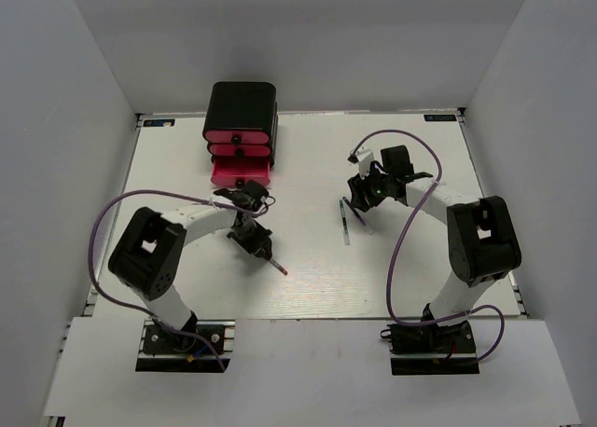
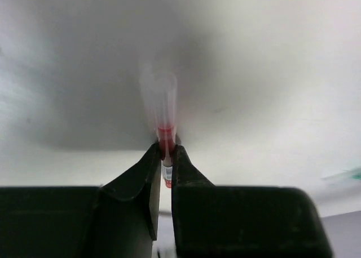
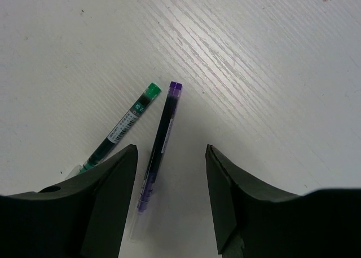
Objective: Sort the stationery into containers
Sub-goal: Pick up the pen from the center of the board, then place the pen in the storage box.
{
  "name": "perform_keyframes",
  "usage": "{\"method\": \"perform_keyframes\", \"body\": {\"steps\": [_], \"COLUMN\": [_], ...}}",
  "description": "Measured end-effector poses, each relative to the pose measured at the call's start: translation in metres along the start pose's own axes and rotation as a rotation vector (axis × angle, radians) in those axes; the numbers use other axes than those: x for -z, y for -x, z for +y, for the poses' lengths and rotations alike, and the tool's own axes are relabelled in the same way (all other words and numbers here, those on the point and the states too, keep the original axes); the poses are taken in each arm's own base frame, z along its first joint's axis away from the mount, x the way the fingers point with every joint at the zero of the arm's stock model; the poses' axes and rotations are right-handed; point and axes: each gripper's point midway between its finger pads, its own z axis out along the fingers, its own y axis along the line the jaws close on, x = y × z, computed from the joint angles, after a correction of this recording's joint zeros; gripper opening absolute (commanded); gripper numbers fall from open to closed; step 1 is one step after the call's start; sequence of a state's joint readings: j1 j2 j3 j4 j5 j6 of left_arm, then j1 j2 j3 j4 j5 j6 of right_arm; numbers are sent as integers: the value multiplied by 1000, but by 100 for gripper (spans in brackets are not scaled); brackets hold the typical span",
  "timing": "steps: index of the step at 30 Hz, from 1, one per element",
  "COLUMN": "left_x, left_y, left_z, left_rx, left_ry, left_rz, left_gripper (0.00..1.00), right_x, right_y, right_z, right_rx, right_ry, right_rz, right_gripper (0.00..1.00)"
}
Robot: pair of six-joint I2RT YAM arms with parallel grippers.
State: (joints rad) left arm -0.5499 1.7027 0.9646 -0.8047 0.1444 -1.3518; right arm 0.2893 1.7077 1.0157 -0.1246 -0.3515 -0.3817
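**Red pen pinched, bottom drawer out**

Clamped in the narrowed left gripper [image 2: 166, 151]: thin red-and-clear plastic pen [image 1: 276, 265], long axis diagonal, free end pointing near-right, just in front of the small black cabinet [image 1: 242, 99]. Three pink drawers; bottom drawer [image 1: 241, 173] pulled out, contents not discernible. Right gripper [image 3: 171, 154] spread wide, empty, over slim purple pen [image 3: 161, 137] and green pen [image 3: 125, 123].
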Motion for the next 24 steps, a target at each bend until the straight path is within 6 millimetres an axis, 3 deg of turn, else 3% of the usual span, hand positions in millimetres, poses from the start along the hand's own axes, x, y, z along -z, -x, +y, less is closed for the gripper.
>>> {"method": "perform_keyframes", "body": {"steps": [3,8,14,18,24], "left_x": [16,62,108,118,113], "left_y": [27,79,140,173,213], "left_z": [-19,-49,-99,-121,-130], "left_rx": [-14,71,234,326,450], "left_ry": [-126,-293,-426,-484,-511], "left_rz": [-144,-355,-470,-491,-493], "left_gripper": [0,0,0,0,0], "right_x": [0,0,0,3,5], "right_y": [1,2,3,4,1], "right_z": [2,4,5,7,10], "right_rx": [1,2,13,22,23], "right_ry": [10,23,35,37,41], "right_rz": [-4,-10,-17,-25,-29], "right_gripper": [58,58,58,58,58]}}
